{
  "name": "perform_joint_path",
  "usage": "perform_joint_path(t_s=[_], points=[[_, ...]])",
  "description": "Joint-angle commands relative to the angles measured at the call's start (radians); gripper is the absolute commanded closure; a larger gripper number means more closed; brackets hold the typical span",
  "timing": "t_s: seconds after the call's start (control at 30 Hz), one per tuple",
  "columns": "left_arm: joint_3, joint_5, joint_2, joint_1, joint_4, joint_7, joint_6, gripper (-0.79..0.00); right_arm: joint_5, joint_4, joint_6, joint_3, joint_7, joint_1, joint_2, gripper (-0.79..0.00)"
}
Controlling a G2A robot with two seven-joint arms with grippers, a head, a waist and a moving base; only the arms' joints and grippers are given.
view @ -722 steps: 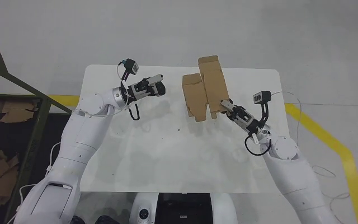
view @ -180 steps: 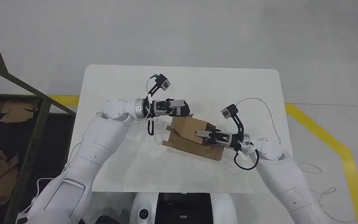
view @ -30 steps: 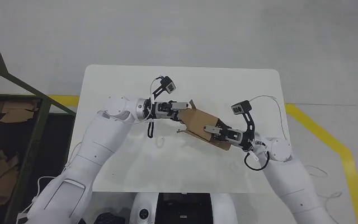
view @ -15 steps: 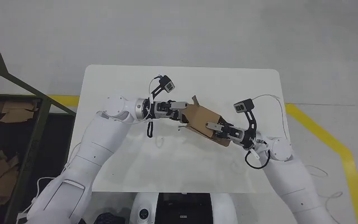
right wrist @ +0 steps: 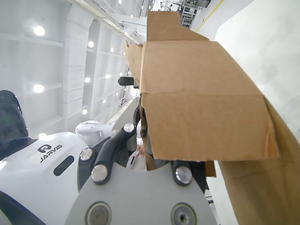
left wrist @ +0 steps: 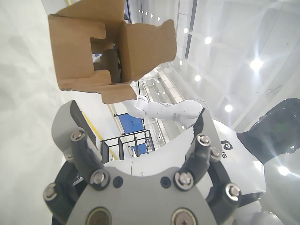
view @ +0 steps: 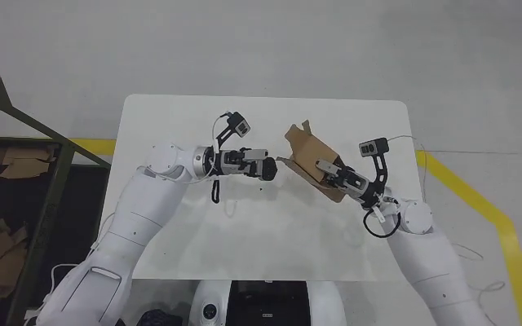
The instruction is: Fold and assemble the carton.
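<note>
The brown carton [view: 311, 153] is partly folded into a box shape and hangs tilted above the white table [view: 196, 236], right of centre. My right gripper [view: 333, 174] is shut on its near lower end; in the right wrist view the carton [right wrist: 199, 108] covers part of the right gripper [right wrist: 161, 155]. My left gripper [view: 267, 168] stands open just left of the carton, apart from it. From the left wrist, the carton's open end [left wrist: 93, 47] with notched flaps hangs beyond the spread fingers [left wrist: 78, 118] of the left gripper [left wrist: 138, 120].
The table's back edge [view: 261, 97] lies behind both arms. A dark frame with cardboard scraps [view: 24, 167] stands on the floor off the table's left side. Yellow floor tape [view: 469, 196] runs to the right.
The right gripper has carried the carton to the right and tilted it up. The carton has come away from the left gripper, which has stayed roughly in place.
</note>
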Motion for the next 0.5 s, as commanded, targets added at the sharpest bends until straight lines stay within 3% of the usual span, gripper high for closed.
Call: perform_joint_path(t_s=[0.0, 0.47], points=[[0.001, -0.001, 0.000, 0.000, -0.007, 0.000, -0.001, -0.785, -0.014, 0.005, 0.004, -0.007, -0.009, 0.002, -0.002, 0.000], [-0.002, 0.000, -0.001, -0.011, -0.006, 0.010, -0.014, -0.785, -0.066, 0.003, 0.039, -0.048, 0.036, 0.008, -0.005, 0.000]])
